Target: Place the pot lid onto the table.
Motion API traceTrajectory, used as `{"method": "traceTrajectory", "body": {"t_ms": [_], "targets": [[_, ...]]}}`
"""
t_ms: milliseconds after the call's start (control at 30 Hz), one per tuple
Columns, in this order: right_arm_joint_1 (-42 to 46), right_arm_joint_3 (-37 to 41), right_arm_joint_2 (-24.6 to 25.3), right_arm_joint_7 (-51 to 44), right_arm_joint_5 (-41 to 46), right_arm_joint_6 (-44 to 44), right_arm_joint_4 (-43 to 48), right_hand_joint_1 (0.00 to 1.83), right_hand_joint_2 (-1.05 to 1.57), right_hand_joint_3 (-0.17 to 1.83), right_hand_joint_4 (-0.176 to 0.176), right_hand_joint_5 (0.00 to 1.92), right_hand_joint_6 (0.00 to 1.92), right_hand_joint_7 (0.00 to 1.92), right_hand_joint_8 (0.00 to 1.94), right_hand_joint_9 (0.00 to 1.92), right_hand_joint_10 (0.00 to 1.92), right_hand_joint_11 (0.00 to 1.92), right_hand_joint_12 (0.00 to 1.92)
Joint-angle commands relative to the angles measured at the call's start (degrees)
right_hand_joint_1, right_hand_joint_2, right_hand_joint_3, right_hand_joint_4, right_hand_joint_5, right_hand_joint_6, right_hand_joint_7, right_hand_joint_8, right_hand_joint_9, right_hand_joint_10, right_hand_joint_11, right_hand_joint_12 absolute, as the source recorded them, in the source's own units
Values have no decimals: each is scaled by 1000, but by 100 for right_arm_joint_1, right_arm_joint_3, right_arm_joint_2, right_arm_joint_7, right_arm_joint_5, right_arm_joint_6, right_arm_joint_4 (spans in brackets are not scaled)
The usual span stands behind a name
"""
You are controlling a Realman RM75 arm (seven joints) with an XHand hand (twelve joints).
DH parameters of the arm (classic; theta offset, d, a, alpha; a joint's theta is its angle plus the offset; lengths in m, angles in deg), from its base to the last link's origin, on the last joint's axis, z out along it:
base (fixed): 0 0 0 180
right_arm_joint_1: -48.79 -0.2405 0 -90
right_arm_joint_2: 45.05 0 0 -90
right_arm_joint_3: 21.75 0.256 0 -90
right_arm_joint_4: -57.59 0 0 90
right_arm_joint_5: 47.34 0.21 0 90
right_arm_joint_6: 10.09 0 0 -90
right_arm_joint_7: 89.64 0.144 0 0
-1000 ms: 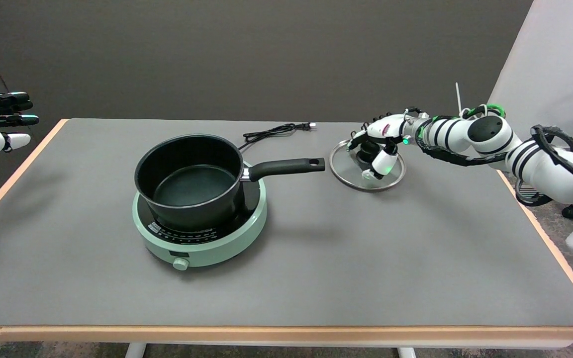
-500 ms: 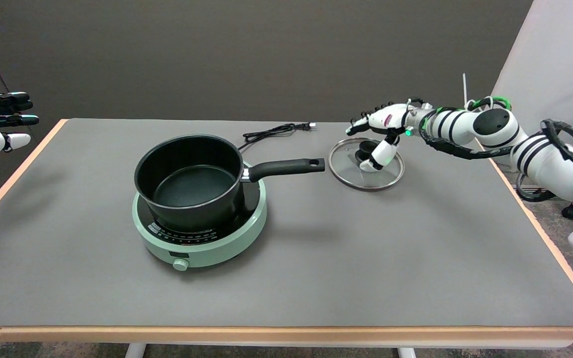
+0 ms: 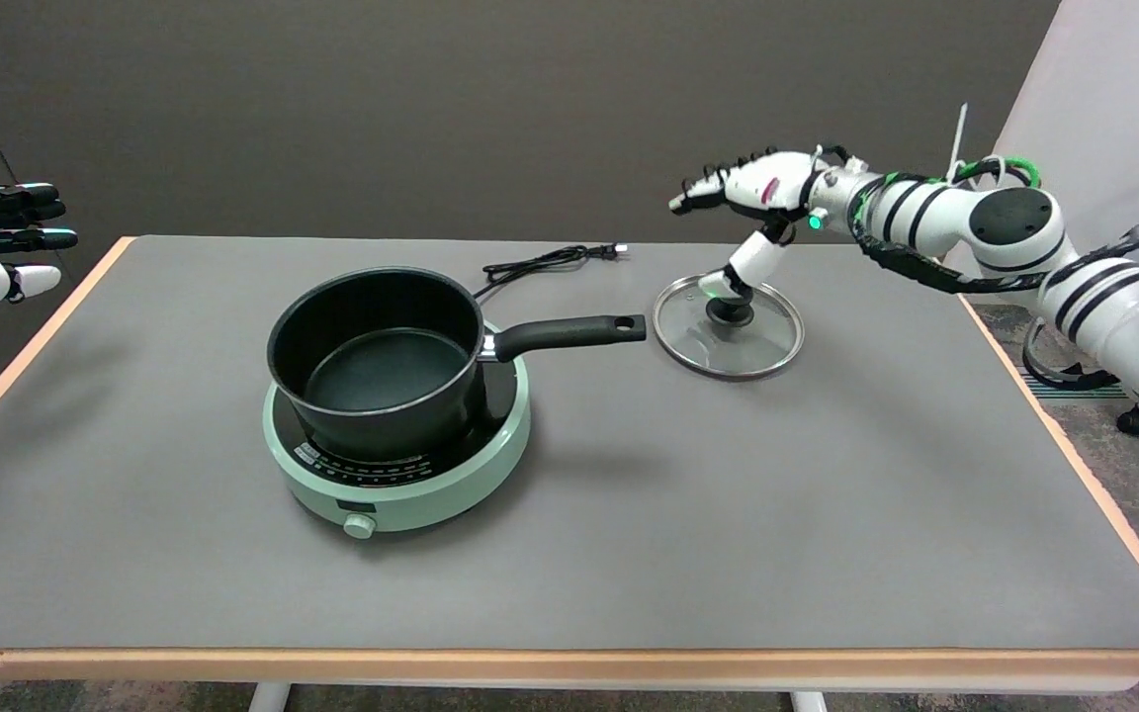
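The black pot (image 3: 377,361) sits on the round green cooker (image 3: 397,465), and there is nothing inside the pot. Its long black handle (image 3: 569,332) sticks out toward the pot lid (image 3: 729,327). The pot lid is round and made of see-through glass with a shiny metal ring around it and a black knob (image 3: 730,311) in the middle. It lies flat on the gray counter (image 3: 688,514), just past the end of the pot handle, and it is not touching the pot. The right hand (image 3: 749,213) is in the air above the pot lid. Its fingers are spread wide and it holds nothing; one white finger points down near the knob. A black cord (image 3: 548,261) lies behind the pot, near the far edge. There is a lot of bare gray counter in front of the pot.
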Motion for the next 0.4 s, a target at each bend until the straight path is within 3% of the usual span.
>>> {"method": "traceTrajectory", "body": {"t_ms": [33, 233, 400], "targets": [[1482, 2293, -340, -38, -617, 235, 2564, 511, 365, 901, 159, 277, 158, 260, 141, 314, 201, 318, 588], [2252, 3073, -274, -38, -1425, 701, 3262, 527, 407, 930, 175, 355, 169, 351, 155, 389, 220, 337, 605], [3015, 4034, 243, -38, -1566, 1337, 3857, 579, 451, 950, 176, 411, 187, 430, 174, 463, 249, 364, 624]]}}
